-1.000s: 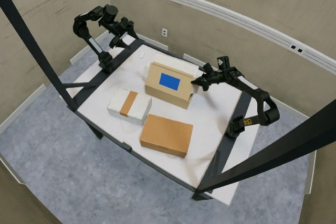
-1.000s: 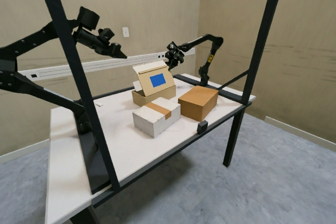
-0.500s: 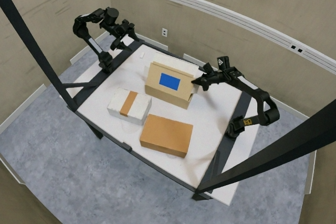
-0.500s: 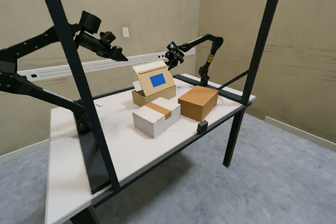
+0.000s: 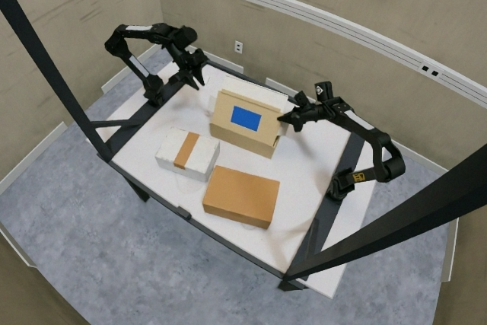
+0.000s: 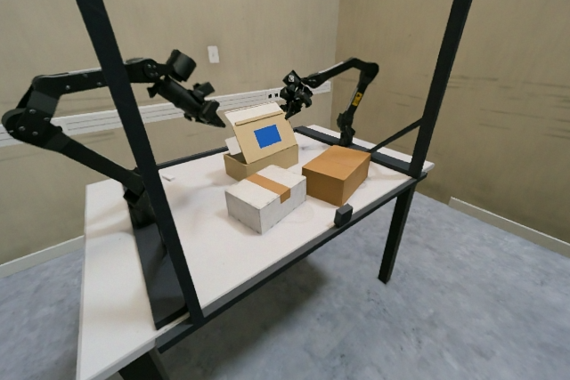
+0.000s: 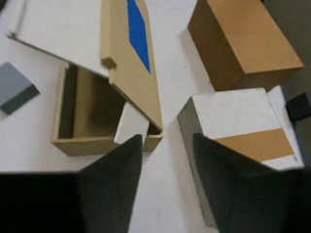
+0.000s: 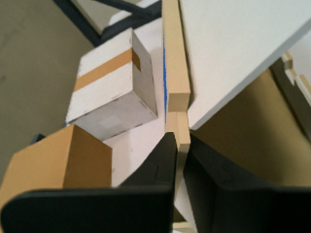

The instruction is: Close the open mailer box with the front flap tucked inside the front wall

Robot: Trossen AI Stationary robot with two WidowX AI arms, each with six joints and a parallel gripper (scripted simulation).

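Note:
The tan mailer box [image 5: 236, 142] [image 6: 237, 168] [image 7: 87, 147] stands on the table, its lid [image 5: 222, 109] [image 6: 243, 141] [image 7: 146, 92] tilted partway over it. The white front flap [image 5: 256, 89] [image 6: 257, 111] [image 7: 63, 29] [image 8: 243, 39] sticks out beyond the lid's edge, outside the box. A side flap [image 6: 233, 146] [image 7: 132, 125] sticks out over the wall at the left-arm end. The visible inside holds nothing. My right gripper [image 5: 278, 119] [image 6: 286, 118] [image 8: 177, 140] is shut on the lid's edge at the other end. My left gripper [image 5: 200, 86] [image 6: 224, 125] [image 7: 167, 141] is partly open, empty, above the table beside the box.
A white box with a brown strip [image 5: 173, 144] [image 6: 248, 194] [image 7: 233, 112] [image 8: 102, 73] and an orange-brown box [image 5: 241, 191] [image 6: 333, 162] [image 7: 253, 34] [image 8: 39, 165] stand beyond the hinge side. A small grey block [image 7: 15, 89] lies near the box's open side. Dark frame posts border the table.

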